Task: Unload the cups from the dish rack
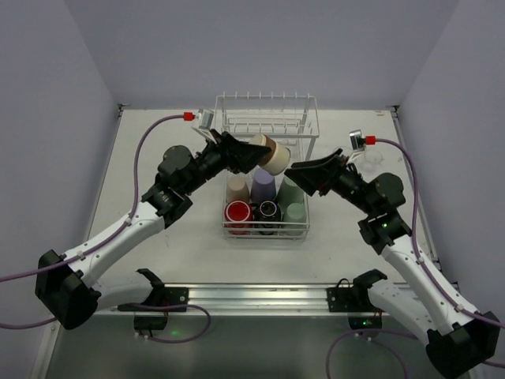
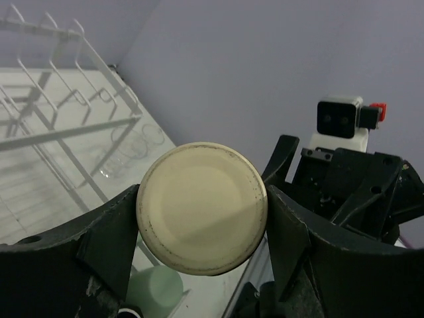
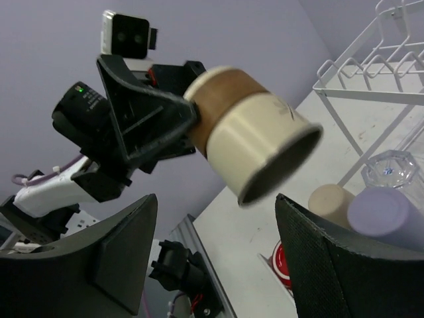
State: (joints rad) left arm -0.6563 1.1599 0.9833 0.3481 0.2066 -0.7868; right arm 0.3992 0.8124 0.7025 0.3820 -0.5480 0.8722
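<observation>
Above the dish rack (image 1: 268, 126), my left pincer (image 1: 254, 154) is clamped on a tan cup (image 1: 276, 158). The cup is held on its side in the air with its mouth turned toward the right arm. In the left wrist view I see only the cup's round cream base, pinched between the two black fingers (image 2: 109, 232), one on each side.

My right pincer (image 1: 298, 178) sits just beside the cup's mouth with its jaws standing apart. In the right wrist view the rim hangs between the two finger pads (image 3: 331, 258), and I can see no contact with either. The cup has a brown band toward its base and a cream wall toward the mouth. A faint mark (image 3: 288, 109) on that wall is too small for me to read.

Down in the rack's basket, a second tan cup (image 1: 237, 188) and a lavender cup (image 1: 263, 183) stand bottom up, with a pale green cup (image 1: 290, 189) beside them. In the near row a red cup (image 1: 237, 212) and a black cup (image 1: 268, 211) stand bottom up next to another pale green one (image 1: 294, 212). Clear cups (image 1: 371, 158) stand on the surface (image 1: 158, 237) to the right of the rack, near the right wrist.
</observation>
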